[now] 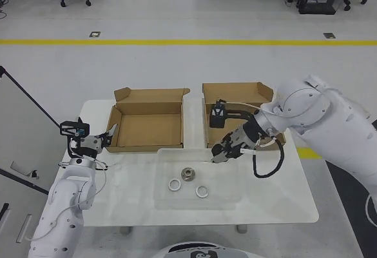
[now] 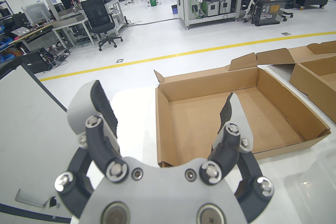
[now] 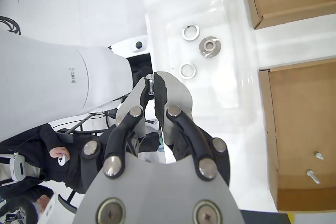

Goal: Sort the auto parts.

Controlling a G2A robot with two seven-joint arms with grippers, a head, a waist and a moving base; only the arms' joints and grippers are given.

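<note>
Auto parts: 1 bolt [image 3: 150,81] clenched in my right gripper [image 3: 151,83] at the tray [image 1: 220,193] edge, destined, I judge, for the box [image 3: 265,104] holding 2 bolts [image 3: 318,155]; left gripper [image 2: 162,88] released, idle.

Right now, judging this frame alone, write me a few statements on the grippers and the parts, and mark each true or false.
1. The right gripper is shut on a bolt. True.
2. The left gripper grips a ring. False: it is open and holds nothing.
3. The clear tray holds three parts. True: two rings and a flanged bushing.
4. Two loose bolts lie in the tray. False: the loose bolts lie in the right-hand box.
</note>
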